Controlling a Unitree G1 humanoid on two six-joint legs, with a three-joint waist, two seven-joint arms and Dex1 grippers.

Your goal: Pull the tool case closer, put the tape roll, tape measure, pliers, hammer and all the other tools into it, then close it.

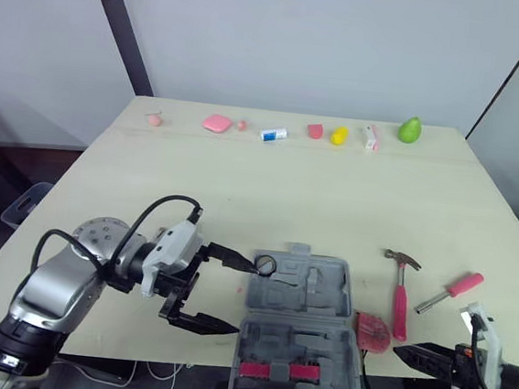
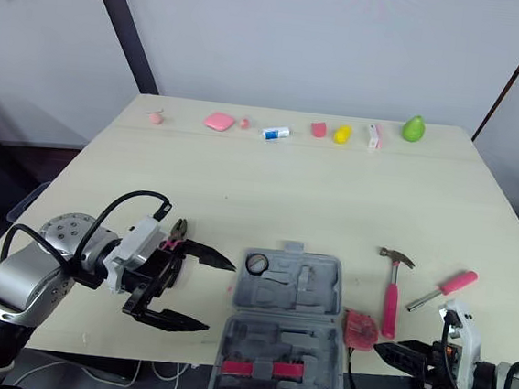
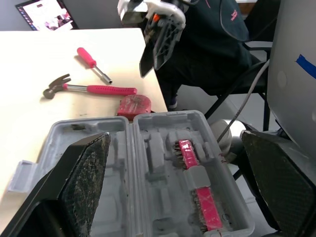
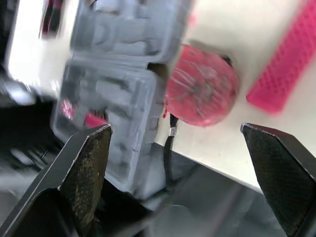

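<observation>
The open grey plastic tool case (image 1: 301,290) lies at 6 o'clock on the pale surface (image 1: 332,202). The left fingers (image 2: 208,256) are spread wide at its 9 o'clock. The right fingers (image 4: 86,168) are also apart at its 4 o'clock, near the round red tape measure (image 1: 373,331).

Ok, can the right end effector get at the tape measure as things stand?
Probably yes: the open right end effector sits just beside the tape measure with nothing between them; the tool case flanks its other side.

Tool case (image 1: 298,295): grey moulded plastic, matt. Hammer (image 1: 401,302): dull metal head, pink textured grip. Table (image 1: 333,192): smooth, matt.
</observation>
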